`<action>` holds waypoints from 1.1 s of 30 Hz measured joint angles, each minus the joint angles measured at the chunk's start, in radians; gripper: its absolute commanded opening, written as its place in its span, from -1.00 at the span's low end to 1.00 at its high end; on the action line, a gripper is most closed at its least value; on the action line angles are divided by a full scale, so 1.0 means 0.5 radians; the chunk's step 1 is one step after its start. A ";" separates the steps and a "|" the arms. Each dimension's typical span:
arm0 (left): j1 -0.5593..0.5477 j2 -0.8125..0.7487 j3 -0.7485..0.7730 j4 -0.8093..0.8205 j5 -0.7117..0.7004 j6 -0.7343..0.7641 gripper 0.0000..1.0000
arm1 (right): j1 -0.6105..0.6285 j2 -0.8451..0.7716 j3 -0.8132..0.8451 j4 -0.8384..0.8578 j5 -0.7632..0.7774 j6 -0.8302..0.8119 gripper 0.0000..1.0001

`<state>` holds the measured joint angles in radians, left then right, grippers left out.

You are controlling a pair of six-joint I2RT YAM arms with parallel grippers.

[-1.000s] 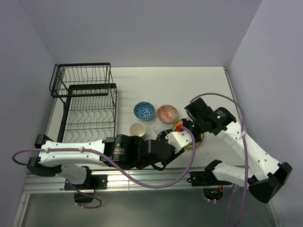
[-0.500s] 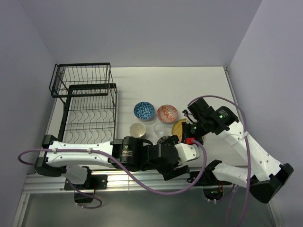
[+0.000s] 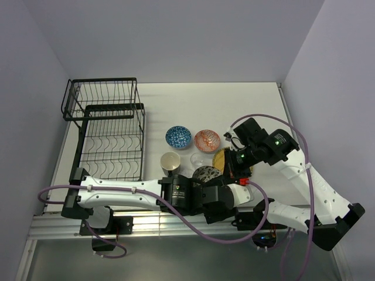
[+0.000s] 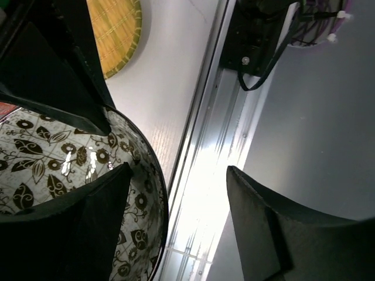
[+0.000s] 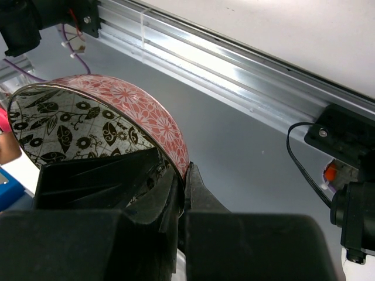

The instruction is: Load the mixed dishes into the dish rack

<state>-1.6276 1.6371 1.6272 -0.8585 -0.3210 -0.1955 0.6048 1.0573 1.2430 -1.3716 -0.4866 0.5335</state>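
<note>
Our right gripper (image 5: 183, 174) pinches the leaf-patterned bowl (image 5: 82, 126) by its rim; our left gripper (image 4: 174, 187) is spread wide beside it.

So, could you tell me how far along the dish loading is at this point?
Nothing is loaded: the rack is empty. In hand: the right fingers grip the leaf-patterned bowl, and the open left fingers straddle its rim. Left: that bowl, blue bowl, orange bowl, mug, glass, plate.

Soft, even light is filling the overhead view. Glare is blazing off the metal rail (image 4: 199, 199), while the bowl (image 4: 70, 164) is glinting.
</note>
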 measured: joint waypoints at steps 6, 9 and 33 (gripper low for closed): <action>0.000 0.058 0.008 -0.031 -0.119 -0.002 -0.08 | 0.000 -0.002 -0.044 -0.010 0.014 -0.008 -1.00; 0.000 0.098 0.035 -0.060 -0.202 -0.008 -0.30 | 0.000 -0.002 -0.051 -0.014 0.031 -0.011 -1.00; -0.024 0.255 0.065 -0.081 -0.454 0.013 -1.00 | 0.052 0.195 0.006 0.033 0.179 -0.098 -0.69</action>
<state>-1.6398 1.7645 1.6596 -0.8989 -0.5480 -0.1890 0.6308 1.1545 1.2461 -1.3552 -0.3969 0.4847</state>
